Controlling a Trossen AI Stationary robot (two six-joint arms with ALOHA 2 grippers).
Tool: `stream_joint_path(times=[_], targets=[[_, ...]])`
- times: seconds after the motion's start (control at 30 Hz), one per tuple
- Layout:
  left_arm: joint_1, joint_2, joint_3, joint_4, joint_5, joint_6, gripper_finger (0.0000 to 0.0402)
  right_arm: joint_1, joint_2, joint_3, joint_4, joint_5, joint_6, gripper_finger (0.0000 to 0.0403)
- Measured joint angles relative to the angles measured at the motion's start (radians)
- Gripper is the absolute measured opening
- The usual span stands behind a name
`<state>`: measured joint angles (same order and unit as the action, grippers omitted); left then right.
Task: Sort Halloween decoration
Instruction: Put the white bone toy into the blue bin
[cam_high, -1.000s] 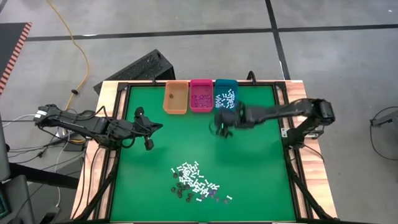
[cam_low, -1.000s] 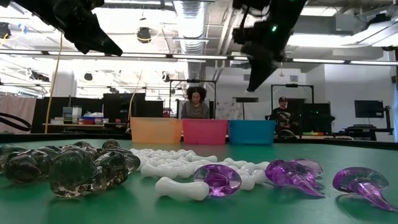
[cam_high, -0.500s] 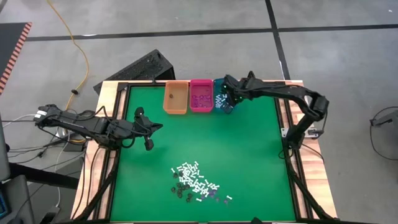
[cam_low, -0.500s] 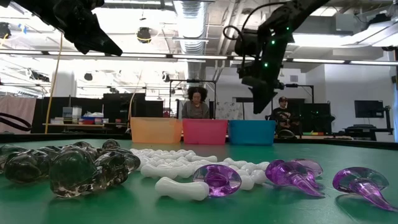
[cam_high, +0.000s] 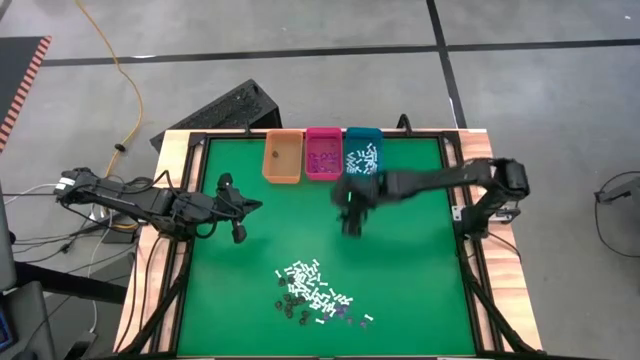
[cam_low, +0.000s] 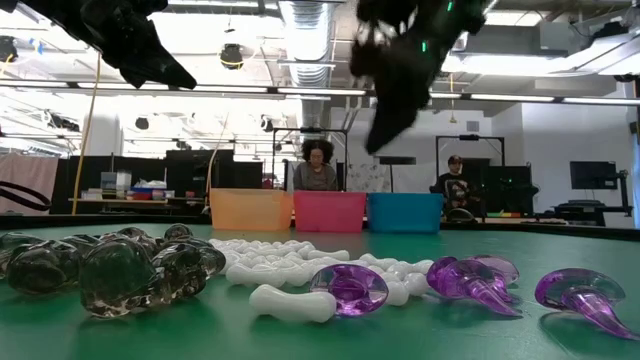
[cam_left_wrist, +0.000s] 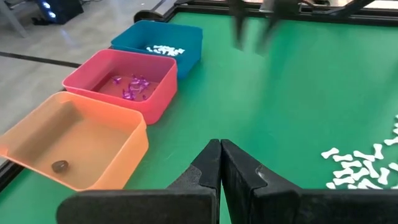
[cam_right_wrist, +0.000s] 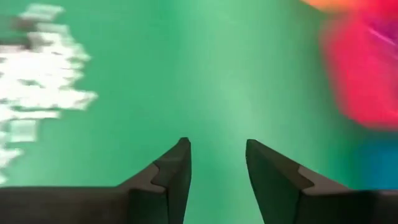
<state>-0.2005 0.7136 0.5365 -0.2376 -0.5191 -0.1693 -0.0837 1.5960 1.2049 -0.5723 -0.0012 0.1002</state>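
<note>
Motion smears the right gripper (cam_high: 350, 212) and, in its wrist view, the white pieces (cam_right_wrist: 37, 81) and pink bin (cam_right_wrist: 367, 74).

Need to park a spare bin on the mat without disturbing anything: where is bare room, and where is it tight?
Bare green mat lies right of the pile of pieces, and between the pile and the left gripper. Crowded: the back edge with the orange bin, pink bin and teal bin, where the right gripper hangs nearby.
</note>
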Motion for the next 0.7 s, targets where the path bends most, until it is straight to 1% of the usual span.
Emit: stream_joint_path(times=[0.07, 0.17, 0.27, 0.33, 0.47, 0.7], targets=[[0.0, 0.0, 0.0, 0.0, 0.009, 0.0, 0.0, 0.115, 0.027, 0.0, 0.081, 0.026, 0.008, 0.0177], [0.0, 0.0, 0.0, 0.0, 0.012, 0.0, 0.0, 0.257, 0.094, 0.0, 0.206, 0.151, 0.031, 0.0171], [0.0, 0.0, 0.0, 0.001, 0.013, 0.0, 0.0, 0.328, 0.163, 0.0, 0.308, 0.275, 0.049, 0.0165], [0.0, 0.0, 0.0, 0.001, 0.017, -0.003, 0.0, 0.339, 0.211, 0.01, 0.347, 0.306, 0.119, 0.0161], [0.0, 0.0, 0.0, 0.001, 0.018, -0.009, 0.0, 0.337, 0.301, 0.048, 0.349, 0.282, 0.204, 0.0156], [0.0, 0.0, 0.0, -0.005, 0.017, -0.005, 0.0, 0.339, 0.441, 0.13, 0.344, 0.175, 0.233, 0.0155]])
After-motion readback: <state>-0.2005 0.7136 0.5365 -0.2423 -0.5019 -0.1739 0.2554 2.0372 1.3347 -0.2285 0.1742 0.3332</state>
